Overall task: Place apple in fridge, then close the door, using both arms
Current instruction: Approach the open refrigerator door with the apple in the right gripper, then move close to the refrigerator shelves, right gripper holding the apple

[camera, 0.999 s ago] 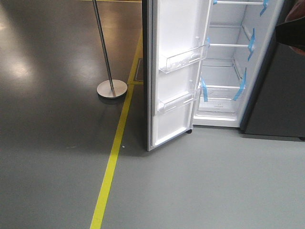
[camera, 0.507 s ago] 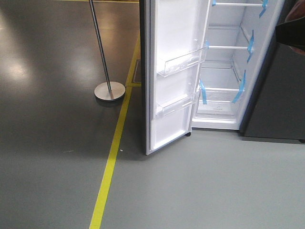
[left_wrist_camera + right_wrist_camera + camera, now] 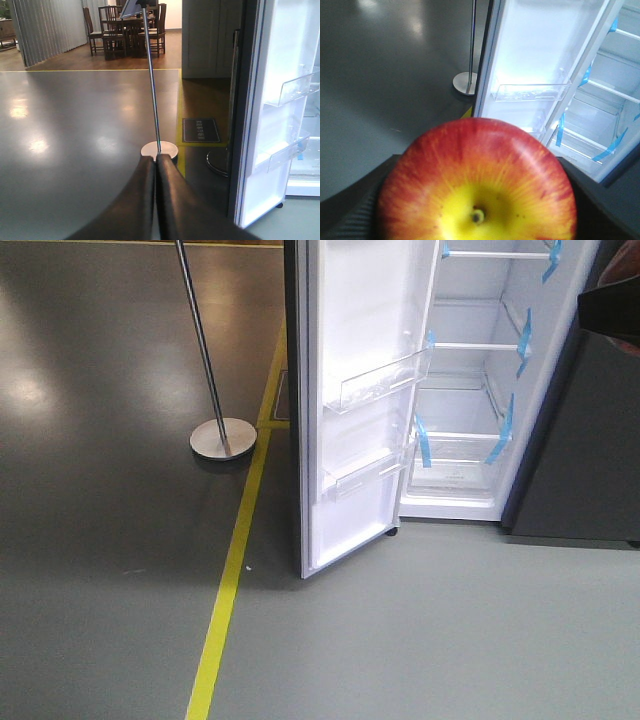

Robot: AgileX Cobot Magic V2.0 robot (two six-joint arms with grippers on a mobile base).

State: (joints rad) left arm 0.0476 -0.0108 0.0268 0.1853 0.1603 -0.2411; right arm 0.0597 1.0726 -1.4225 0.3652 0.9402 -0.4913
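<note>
Your right gripper (image 3: 477,215) clasps the apple (image 3: 476,170), round, glossy, red streaked over yellow around its stem dimple, between dark ribbed fingers (image 3: 355,217). Beyond it the fridge (image 3: 470,315) stands open: white shelves (image 3: 470,345) edged with blue tape (image 3: 423,443), the door (image 3: 360,300) swung wide with clear plastic bins (image 3: 385,380). Your left gripper (image 3: 156,195), smooth and black, is pinched closed, tips touching.

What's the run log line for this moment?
right pincer: shut on apple | left pincer: shut, empty | door: open | apple: outside fridge
</note>
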